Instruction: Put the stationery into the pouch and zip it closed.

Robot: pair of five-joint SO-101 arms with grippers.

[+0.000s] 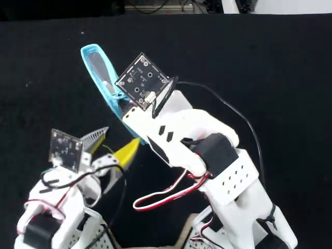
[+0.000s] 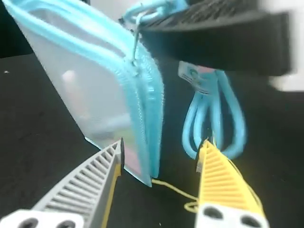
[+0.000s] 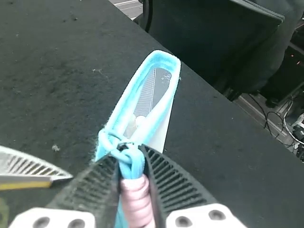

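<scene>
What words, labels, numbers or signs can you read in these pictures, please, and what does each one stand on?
Tag on the blue cord of the pouch: some print, too blurred to read.
Right arm's camera board: tiny white markings, too small to read.
Left arm's camera board: tiny markings, too small to read.
So no text can be quoted.

Pouch (image 3: 151, 92) is see-through plastic with light blue zip trim, up on edge over the black counter (image 3: 57, 71), mouth gaping, its cord loop (image 3: 129, 164) pinched in my right tool (image 3: 128, 154).
</scene>
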